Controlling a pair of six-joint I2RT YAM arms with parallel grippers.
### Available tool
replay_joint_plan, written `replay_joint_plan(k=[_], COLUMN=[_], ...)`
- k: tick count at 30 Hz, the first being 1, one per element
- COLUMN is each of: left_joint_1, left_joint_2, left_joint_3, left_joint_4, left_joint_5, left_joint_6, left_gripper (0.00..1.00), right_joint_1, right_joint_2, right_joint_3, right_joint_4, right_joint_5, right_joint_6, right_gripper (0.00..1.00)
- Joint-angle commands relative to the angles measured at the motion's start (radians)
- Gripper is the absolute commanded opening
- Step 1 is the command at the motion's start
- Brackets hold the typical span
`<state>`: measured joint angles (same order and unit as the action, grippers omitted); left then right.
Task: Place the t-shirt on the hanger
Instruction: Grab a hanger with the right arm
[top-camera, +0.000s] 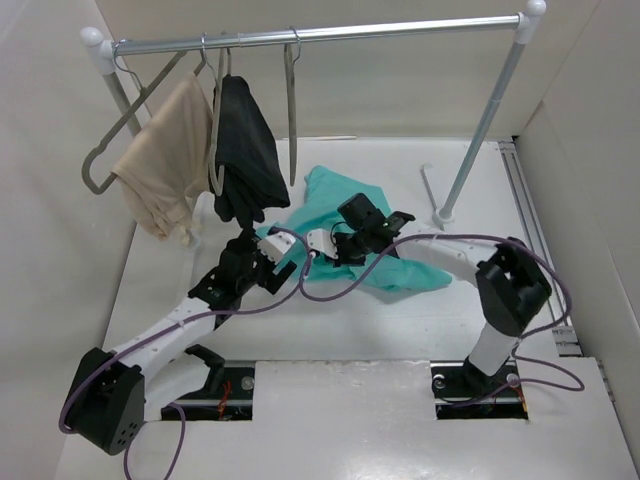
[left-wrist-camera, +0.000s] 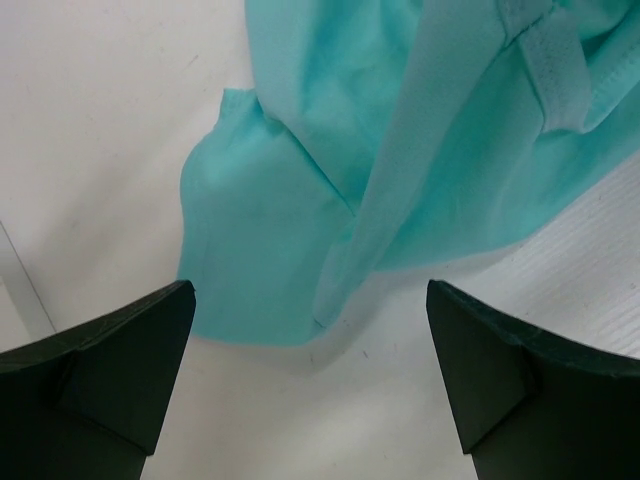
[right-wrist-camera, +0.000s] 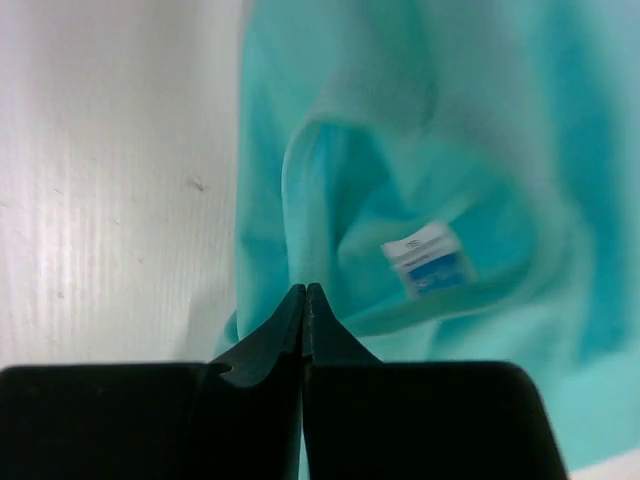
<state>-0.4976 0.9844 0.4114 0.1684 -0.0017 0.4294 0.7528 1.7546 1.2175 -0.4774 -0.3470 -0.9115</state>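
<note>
L fingers (left-wrist-camera: 120, 350) spread wide, empty, over table (left-wrist-camera: 100, 150) at t-shirt (left-wrist-camera: 260, 220) sleeve edge. R fingers (right-wrist-camera: 260, 350) pressed together, tips at a shirt fold; cloth pinch unclear.

right gripper (right-wrist-camera: 304, 292): fingers shut tight by a fold edge, no cloth plainly held
t-shirt (right-wrist-camera: 480, 150): teal, bunched (kinda blurry), tag (right-wrist-camera: 428, 258) showing
table (right-wrist-camera: 110, 180): white, left side

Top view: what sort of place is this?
Probably a robot test cell, not a home: white panels box in the table, two robot arms are mounted on it, and a clothes rail stands there.
</note>
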Motion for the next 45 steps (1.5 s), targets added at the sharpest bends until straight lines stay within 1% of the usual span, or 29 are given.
replay_joint_plan(k=[1,2,4,5,9,10,11,12,13,14,16,17,18,20,22,25,27,30,31,32,33,35,37,38,40,41,42,44,45], left_joint_1=[-0.006,-0.006,-0.006,-0.006,-0.006,-0.006,-0.006,-0.006,-0.006,-0.006,-0.006,-0.006,-0.006,-0.006,-0.006,-0.006,-0.006,-0.006,-0.006,-0.006,-0.006,-0.006,-0.006,-0.006,-0.006,-0.006,-0.006,-0.006,-0.006], left_joint_2=[-0.024,-0.024,-0.024,-0.024,-0.015,-0.015,-0.015,-0.015,-0.015,-0.015,-0.015,-0.015,-0.015,-0.015,-0.015,-0.015,-0.015,-0.015,-0.015,-0.015,-0.015,-0.015,-0.015,-0.015,-0.015,-0.015,-0.015,-0.024,-0.024], left_joint_3=[-0.008,0.001,0.001,0.01,0.033,0.044,0.044,0.056,0.056,0.067,0.076,0.076,0.076,0.076,0.076,0.058,0.047,0.047,0.037,0.037,0.037,0.027,0.015,0.006,0.006,0.006,-0.005,-0.014,-0.014], left_joint_4=[0.022,0.022,0.022,0.022,-0.009,-0.021,-0.03,-0.039,-0.05,-0.059,-0.073,-0.084,-0.084,-0.084,-0.075,-0.066,-0.044,-0.033,-0.024,-0.024,-0.024,-0.024,-0.014,-0.013,-0.001,-0.001,0.008,0.02,0.029], left_joint_5=[0.012,0.012,0.034,0.043,0.092,0.101,0.133,0.153,0.172,0.189,0.229,0.229,0.242,0.243,0.243,0.243,0.243,0.243,0.233,0.233,0.233,0.233,0.233,0.233,0.233,0.233,0.233,0.224,0.224], left_joint_6=[0.0,0.0,0.0,0.0,0.009,0.009,0.009,0.034,0.034,0.052,0.062,0.062,0.062,0.062,0.062,0.072,0.083,0.095,0.095,0.095,0.104,0.104,0.117,0.127,0.127,0.127,0.138,0.147,0.147], left_gripper=[1.0,1.0,1.0,0.99,0.97,0.97,0.97,0.97,0.97,0.97,0.97,0.97,0.97,0.97,0.97,0.97,0.97,0.97,0.97,0.97,0.97,0.97,0.97,0.97,0.97,0.97,0.97,0.97,0.97], right_joint_1=[0.056,0.056,0.039,0.025,-0.116,-0.189,-0.223,-0.254,-0.291,-0.303,-0.313,-0.313,-0.302,-0.284,-0.283,-0.283,-0.262,-0.221,-0.184,-0.167,-0.149,-0.089,-0.046,0.003,0.058,0.119,0.144,0.175,0.193], right_joint_2=[-0.179,-0.231,-0.276,-0.294,-0.36,-0.36,-0.36,-0.342,-0.313,-0.301,-0.29,-0.281,-0.299,-0.367,-0.429,-0.55,-0.614,-0.627,-0.627,-0.627,-0.627,-0.609,-0.574,-0.523,-0.451,-0.35,-0.29,-0.174,-0.073], right_joint_3=[0.112,0.112,0.122,0.108,-0.007,-0.059,-0.073,-0.082,-0.082,-0.082,-0.072,-0.046,-0.046,-0.032,-0.001,0.089,0.178,0.281,0.347,0.373,0.398,0.474,0.539,0.597,0.666,0.715,0.846,0.977,1.09], right_joint_4=[0.005,0.005,0.005,0.005,0.046,0.046,0.046,0.018,0.001,-0.013,-0.029,-0.029,-0.029,-0.02,-0.02,-0.02,-0.01,-0.036,-0.036,-0.036,0.012,0.087,0.204,0.25,0.366,0.367,0.367,0.367,0.35], right_joint_5=[-0.142,-0.174,-0.239,-0.298,-0.346,-0.346,-0.337,-0.328,-0.307,-0.278,-0.244,-0.244,-0.244,-0.179,-0.08,-0.005,0.005,0.014,0.005,-0.012,-0.064,-0.075,-0.023,-0.008,0.009,0.025,0.025,0.034,0.057], right_joint_6=[-0.067,-0.067,-0.067,-0.067,-0.008,0.025,0.037,0.037,0.037,0.066,0.066,0.066,0.066,0.086,0.166,0.25,0.26,0.269,0.269,0.269,0.269,0.334,0.384,0.425,0.438,0.438,0.438,0.428,0.439], right_gripper=[0.0,0.0,0.0,0.0,0.0,0.0,0.1,0.13,0.2,0.52,0.73,1.0,1.0,1.0,1.0,1.0,1.0,1.0,1.0,1.0,1.0,1.0,1.0,1.0,1.0,1.0,1.0,1.0,1.0])
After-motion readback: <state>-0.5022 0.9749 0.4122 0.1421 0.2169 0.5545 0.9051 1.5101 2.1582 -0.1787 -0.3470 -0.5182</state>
